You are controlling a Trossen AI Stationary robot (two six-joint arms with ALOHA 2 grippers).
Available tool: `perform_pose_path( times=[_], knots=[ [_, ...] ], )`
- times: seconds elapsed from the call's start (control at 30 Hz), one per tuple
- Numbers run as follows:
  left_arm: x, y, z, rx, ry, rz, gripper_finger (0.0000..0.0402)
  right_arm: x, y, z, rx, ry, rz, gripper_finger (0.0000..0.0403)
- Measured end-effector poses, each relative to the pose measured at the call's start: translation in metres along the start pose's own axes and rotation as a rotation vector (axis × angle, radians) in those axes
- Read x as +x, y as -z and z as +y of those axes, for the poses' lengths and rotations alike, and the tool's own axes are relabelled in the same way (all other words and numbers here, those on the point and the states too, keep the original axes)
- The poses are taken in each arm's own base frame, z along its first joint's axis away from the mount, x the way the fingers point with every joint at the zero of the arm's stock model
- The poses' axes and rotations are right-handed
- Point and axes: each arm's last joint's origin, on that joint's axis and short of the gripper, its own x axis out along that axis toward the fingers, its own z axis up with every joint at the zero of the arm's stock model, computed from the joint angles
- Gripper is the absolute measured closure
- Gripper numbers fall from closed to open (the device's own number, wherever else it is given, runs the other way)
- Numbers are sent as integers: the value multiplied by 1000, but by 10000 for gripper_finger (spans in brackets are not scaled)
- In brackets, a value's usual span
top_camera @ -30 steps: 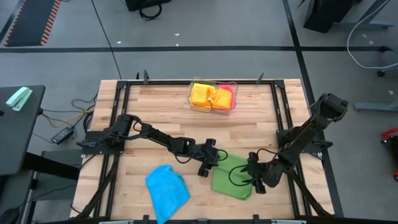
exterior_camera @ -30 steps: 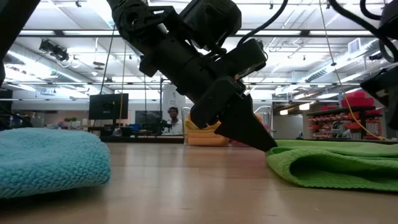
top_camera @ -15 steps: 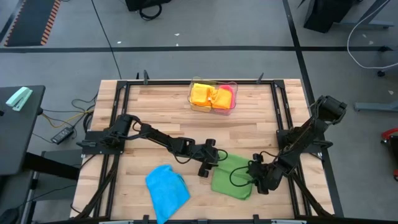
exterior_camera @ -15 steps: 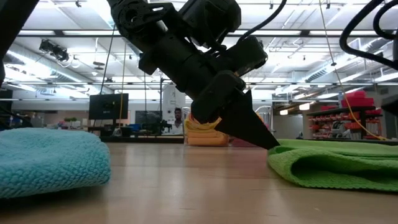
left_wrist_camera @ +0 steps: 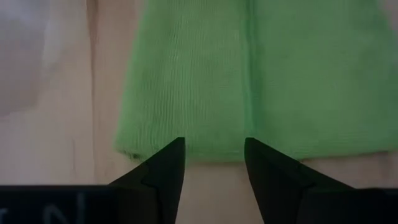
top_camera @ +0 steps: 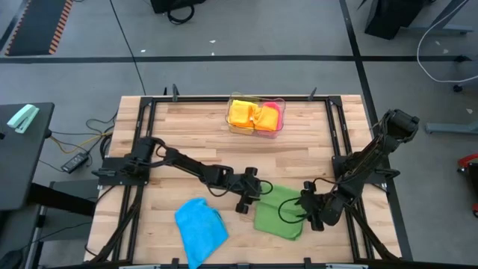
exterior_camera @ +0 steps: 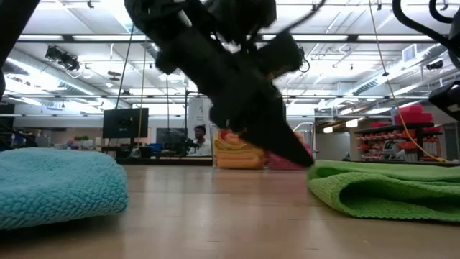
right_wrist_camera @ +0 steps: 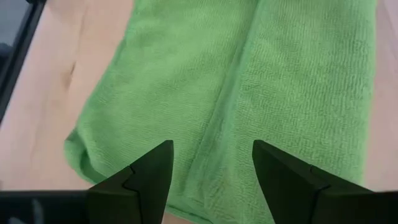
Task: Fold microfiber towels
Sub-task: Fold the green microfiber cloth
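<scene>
Your left hand (top_camera: 248, 196) has nudged left off the soft green microfiber towel (top_camera: 279, 211); both hands, including the right hand (top_camera: 308, 212), gape empty, so the next fold awaits.

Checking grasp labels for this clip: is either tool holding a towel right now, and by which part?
Nothing is held. Both the left tool and the right tool stand open above the green towel.

A pale butcher-block wooden tabletop (top_camera: 202, 134) in a black metal frame (top_camera: 142, 119) stands on a smooth grey concrete floor (top_camera: 246, 30) crossed by dark tape lines (top_camera: 224, 57). Beyond the tabletop's far edge, long ceiling strip lights (exterior_camera: 86, 37) brighten an open workshop with a dark monitor (exterior_camera: 124, 122).
</scene>
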Motion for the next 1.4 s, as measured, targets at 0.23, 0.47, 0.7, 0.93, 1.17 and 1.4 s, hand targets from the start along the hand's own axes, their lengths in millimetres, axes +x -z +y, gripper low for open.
perform_pose_path(
  times=[0.23,0.47,0.7,0.93,1.17,1.4],
  knots=[
    [-13,-13,2,-49,-3,-42,225,-5,-1,-3,1,7,3,174],
    [-14,-19,25,-168,-63,-128,200,-18,-6,-8,11,16,-35,174],
    [-4,-9,58,-313,-119,-167,147,-19,-7,-10,-4,79,-85,174],
    [26,24,68,-408,22,-107,116,-16,-6,-10,-7,99,-84,174],
    [31,27,67,-435,84,-112,115,-14,-5,-10,-3,115,-90,174],
    [31,28,66,-432,139,-108,115,-14,-5,-11,-2,116,-88,174]
  ],
)
